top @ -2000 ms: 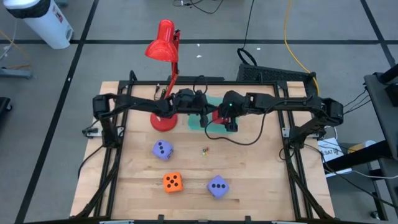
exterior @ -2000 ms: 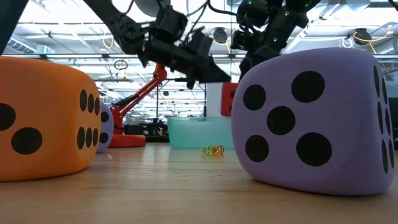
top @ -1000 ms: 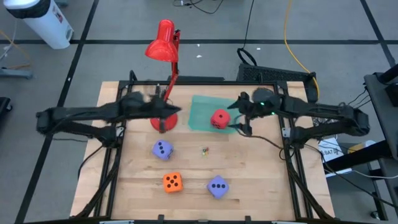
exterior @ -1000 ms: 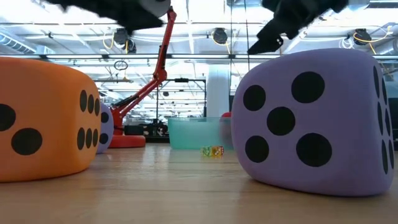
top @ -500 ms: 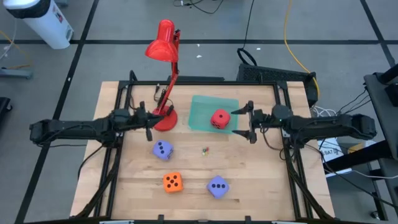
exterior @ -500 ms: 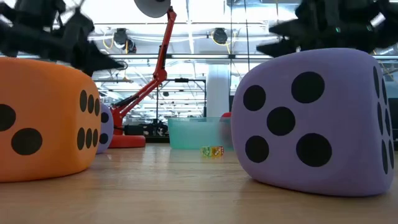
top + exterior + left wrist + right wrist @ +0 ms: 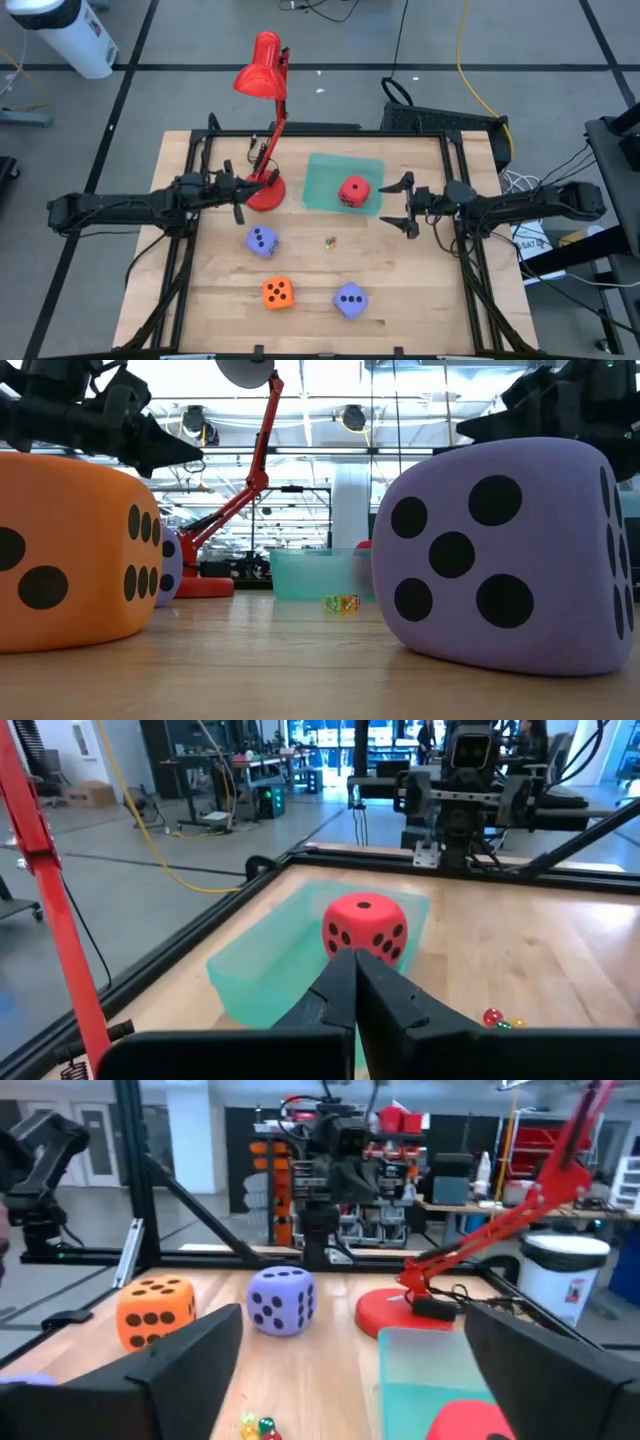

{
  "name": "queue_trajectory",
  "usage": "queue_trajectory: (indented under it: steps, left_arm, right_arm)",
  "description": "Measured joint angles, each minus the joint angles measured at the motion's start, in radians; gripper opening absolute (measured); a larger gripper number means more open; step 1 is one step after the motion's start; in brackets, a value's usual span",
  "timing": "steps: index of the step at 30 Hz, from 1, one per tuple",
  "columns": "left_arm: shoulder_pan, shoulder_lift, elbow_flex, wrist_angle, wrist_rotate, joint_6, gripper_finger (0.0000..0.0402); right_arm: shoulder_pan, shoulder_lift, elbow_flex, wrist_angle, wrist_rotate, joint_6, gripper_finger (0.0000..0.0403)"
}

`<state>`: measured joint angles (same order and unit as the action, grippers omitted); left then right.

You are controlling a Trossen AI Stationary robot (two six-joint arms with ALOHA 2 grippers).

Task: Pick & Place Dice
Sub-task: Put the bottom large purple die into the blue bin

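Both arms are drawing back from the tray (image 7: 325, 172) since a moment ago, when they were meeting over it; the red die (image 7: 352, 190), carried above the tray then, is now sitting inside it, toward its right side. Over the table's (image 7: 420, 290) right part the right gripper (image 7: 404, 205) is hanging just beside the tray's right edge, its two fingers spread wide with nothing between them. Over the left part the left gripper (image 7: 240, 190) is hovering close to the red lamp's (image 7: 262, 120) base, its fingers pressed together and holding nothing; in its wrist view the closed fingertips (image 7: 352, 982) are pointing toward the red die.

Three dice are lying on the bare wood, well apart from one another. One purple die (image 7: 261, 240) is resting just in front of the lamp base. An orange die (image 7: 278, 292) is sitting nearer the front edge, and a second purple die (image 7: 350, 299) is sitting to its right. A few small coloured beads (image 7: 328, 241) are lying between the tray and the front dice. In the low view the orange die and the front purple die are filling the foreground, with the tray behind them.
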<state>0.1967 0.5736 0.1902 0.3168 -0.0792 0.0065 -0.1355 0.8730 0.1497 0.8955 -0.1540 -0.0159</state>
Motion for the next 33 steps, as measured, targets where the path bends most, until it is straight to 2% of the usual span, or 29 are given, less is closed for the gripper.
queue_trajectory:
  steps: [3, 13, 16, 22, 25, 28, 33]
  left_arm:
    - [0.0, 0.0, 0.0, 0.001, 0.0, -0.009, 0.0013]
    - [0.0, 0.0, 0.0, 0.001, 0.0, -0.036, 0.0003]
    - [0.0, 0.0, 0.0, 0.001, 0.0, -0.036, 0.0011]
    - [0.0, 0.0, 0.0, 0.001, 0.001, -0.035, 0.0026]
    - [0.0, 0.0, 0.0, 0.001, 0.001, -0.033, 0.0021]
    - [0.0, 0.0, 0.0, 0.001, 0.001, -0.034, 0.0012]
    - [0.0, 0.0, 0.0, 0.001, 0.0, -0.028, 0.0003]
  right_arm:
    - [0.025, 0.0, 0.0, 0.011, -0.003, -0.02, 0.0308]
    - [0.055, 0.0, 0.001, 0.073, -0.003, -0.024, 0.007]
    - [0.055, 0.0, 0.001, 0.072, 0.006, -0.046, 0.0014]
    - [0.076, 0.0, 0.018, 0.053, 0.065, -0.025, 0.0016]
    - [0.134, 0.001, 0.075, -0.04, 0.141, -0.062, 0.0007]
    - [0.234, 0.02, 0.157, -0.172, 0.312, -0.12, 0.0002]
    - [0.411, 0.104, 0.294, -0.263, 0.629, -0.18, 0.0013]
